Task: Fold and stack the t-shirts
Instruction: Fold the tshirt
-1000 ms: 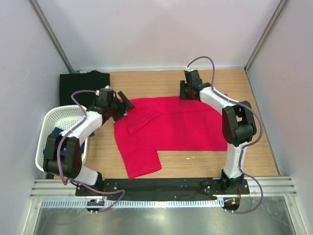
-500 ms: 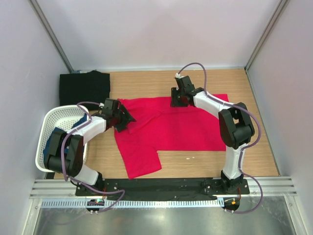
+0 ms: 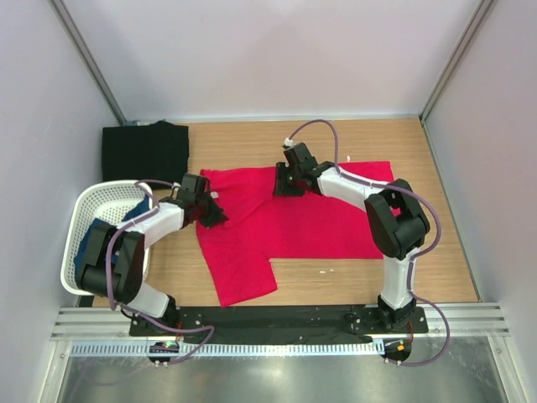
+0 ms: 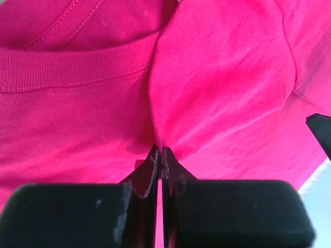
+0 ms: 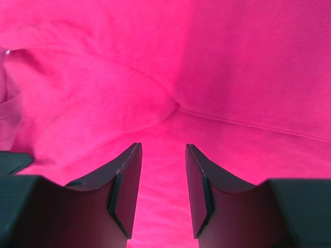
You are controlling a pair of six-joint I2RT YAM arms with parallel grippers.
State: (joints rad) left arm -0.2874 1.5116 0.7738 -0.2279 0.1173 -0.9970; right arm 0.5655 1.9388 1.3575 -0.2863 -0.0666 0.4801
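The red t-shirt point(image 3: 310, 222) lies spread on the wooden table, one part reaching toward the front point(image 3: 243, 277). My left gripper point(image 3: 213, 215) is at its left side, by the ribbed collar point(image 4: 77, 64). In the left wrist view it point(image 4: 159, 151) is shut on a raised fold of the red cloth point(image 4: 217, 77). My right gripper point(image 3: 282, 181) hovers low over the shirt's back edge. Its jaws point(image 5: 163, 150) stand open with only flat red cloth point(image 5: 232, 62) under them. A black t-shirt point(image 3: 144, 149) lies folded at the back left. Dark blue cloth point(image 3: 137, 207) shows in the basket.
A white mesh basket point(image 3: 77, 214) stands at the table's left edge, with my left arm reaching over it. Grey walls close in the table at back and sides. A small white speck point(image 3: 327, 270) lies on the wood before the shirt.
My left gripper dropped onto the red shirt near the collar and shut on a fold. My right gripper slid left along the shirt's back edge, staying open.
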